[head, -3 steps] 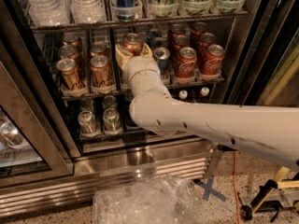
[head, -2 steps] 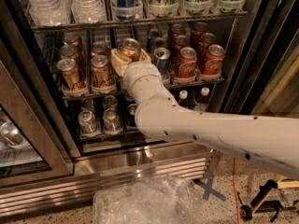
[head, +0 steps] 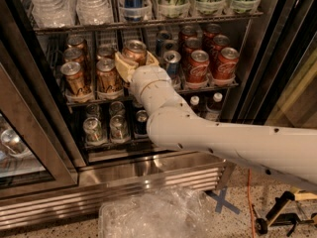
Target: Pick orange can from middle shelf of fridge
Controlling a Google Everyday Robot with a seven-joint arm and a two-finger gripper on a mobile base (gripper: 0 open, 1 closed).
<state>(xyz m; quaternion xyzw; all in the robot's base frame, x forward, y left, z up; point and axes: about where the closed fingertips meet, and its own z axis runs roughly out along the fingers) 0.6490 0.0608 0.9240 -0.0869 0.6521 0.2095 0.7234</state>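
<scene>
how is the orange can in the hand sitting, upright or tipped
Upright: the orange can shows its silver lid on top, clasped by the hand at the middle shelf.

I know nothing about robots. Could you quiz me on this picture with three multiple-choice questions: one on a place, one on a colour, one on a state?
1. Where is the gripper?
A) at the middle shelf
B) down by the floor
C) at the top shelf

2. What colour are the cans at the right end of that shelf?
A) green
B) white
C) red

3. How do the fingers stand?
A) apart in empty air
B) closed on either side of the orange can
C) around a bottle

Answers:
1 A, the arm reaches in at that shelf's height.
2 C, the red cans stand right of the arm.
3 B, a cream finger shows on each side of the can.
</scene>
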